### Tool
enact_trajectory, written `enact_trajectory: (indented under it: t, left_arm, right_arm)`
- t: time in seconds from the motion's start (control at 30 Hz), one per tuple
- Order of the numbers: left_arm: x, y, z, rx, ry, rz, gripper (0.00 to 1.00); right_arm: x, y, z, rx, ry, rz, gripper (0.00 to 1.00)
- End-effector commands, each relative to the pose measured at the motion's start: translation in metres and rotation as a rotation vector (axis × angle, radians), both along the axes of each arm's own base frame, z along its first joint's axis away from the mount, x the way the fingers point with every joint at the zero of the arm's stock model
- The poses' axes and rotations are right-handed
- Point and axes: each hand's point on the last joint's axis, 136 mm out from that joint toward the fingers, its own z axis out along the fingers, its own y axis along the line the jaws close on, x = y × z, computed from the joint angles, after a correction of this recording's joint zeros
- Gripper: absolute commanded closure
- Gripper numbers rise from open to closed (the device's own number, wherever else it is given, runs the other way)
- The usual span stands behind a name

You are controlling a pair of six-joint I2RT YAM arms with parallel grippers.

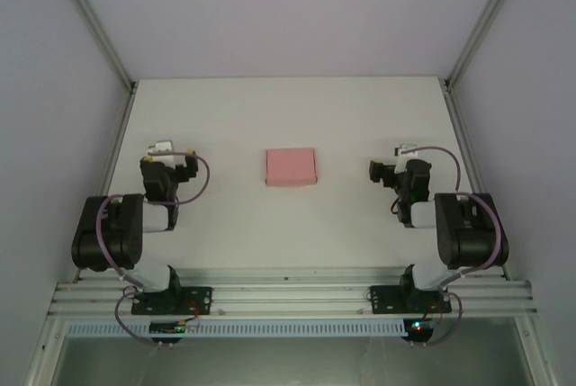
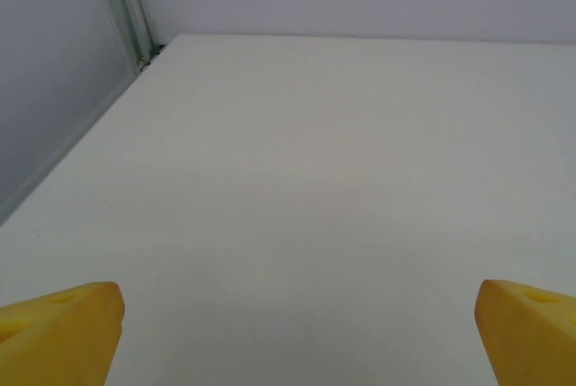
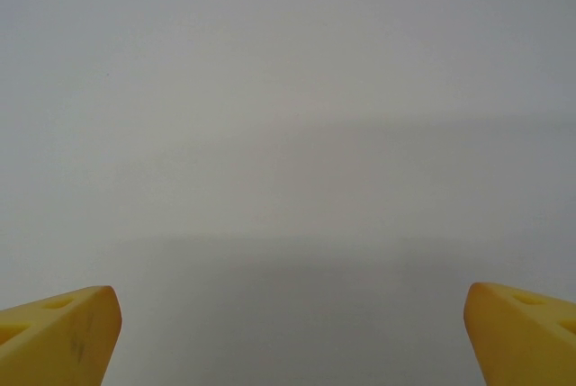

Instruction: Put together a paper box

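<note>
Pink card is the whole job here: the paper box (image 1: 291, 167) lies on the white table (image 1: 225, 116) between the two sets of jaws, well apart from both. It sits off to the right of the left gripper (image 1: 165, 154) and off to the left of the right gripper (image 1: 403, 159), roughly level with them. From above it reads as a small rectangle, and I cannot tell whether it is a folded blank or an already closed box.

Both pairs of jaws stand wide apart and hold nothing. The left wrist view has yellow fingers (image 2: 58, 327) at either lower corner with bare table ahead of them, and the right fingers (image 3: 54, 332) look the same.

The main risk, as I judge it, is the approach. Each pair of jaws points forward, past the box and not at it, so both arms must swing inward, and if they converge on so small a target together they could knock each other.

The card itself is the second worry (thin, light, on a smooth surface). A single finger nudging an edge would likely skate it away rather than lift a flap. A hard pinch could crease a panel or tear a tab, spoiling the fold lines.
</note>
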Motion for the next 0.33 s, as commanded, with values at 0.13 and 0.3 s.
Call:
enact_trajectory:
  t: [0.13,0.3]
  left_arm:
    - [-0.0033,-0.0052,-0.0122,-0.012,0.058,-0.023,0.00]
    - [-0.0033,-0.0053,-0.0126,-0.011,0.059,-0.024,0.00]
  right_arm:
    - [0.0066,0.0004,0.0067,0.011,-0.018,-0.004,0.01]
    - [0.0069,0.0005,0.0075,0.011,-0.021,-0.003,0.01]
